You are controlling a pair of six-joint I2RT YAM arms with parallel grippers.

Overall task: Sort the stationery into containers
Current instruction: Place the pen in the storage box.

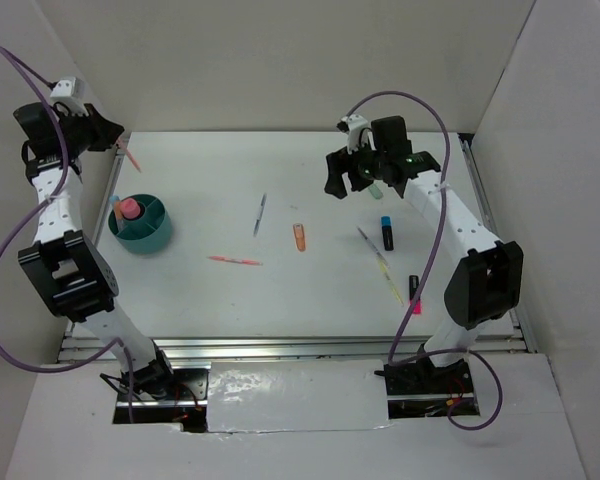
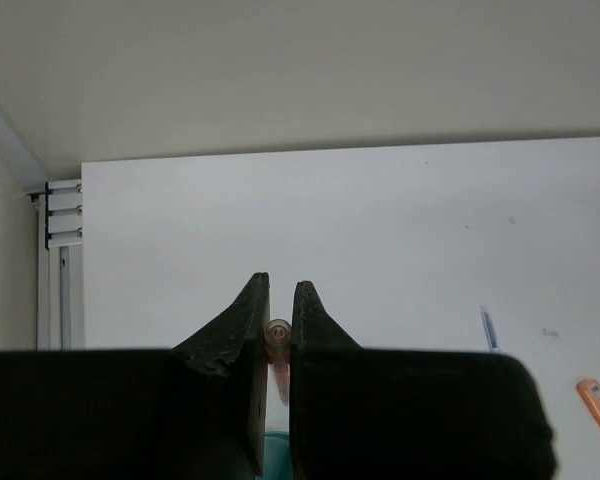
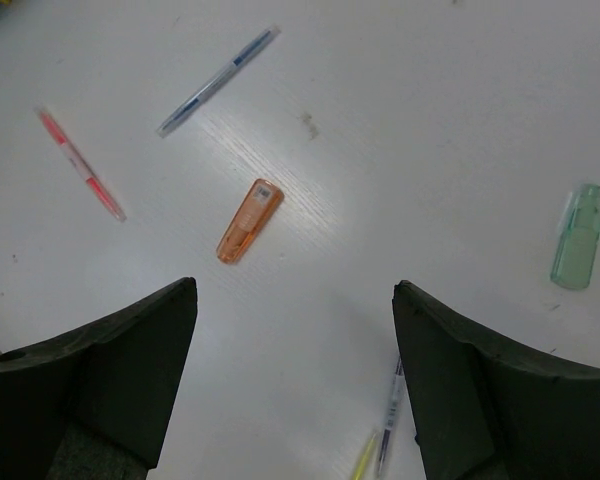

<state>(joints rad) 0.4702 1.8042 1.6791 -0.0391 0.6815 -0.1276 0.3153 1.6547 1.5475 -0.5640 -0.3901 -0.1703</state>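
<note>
A white table (image 1: 310,290) sits boxed in by plain white walls (image 1: 280,60), evenly lit.

Robotics lab bench, white panel walls (image 1: 280,60), arms (image 1: 477,280) bolted to table (image 1: 310,295)

My overhead camera takes in the whole table (image 1: 280,300) from its near edge. The wrist cameras ride closer, left gazing across it, right peering steeply down; all three share the orange marker (image 1: 299,237).
</note>
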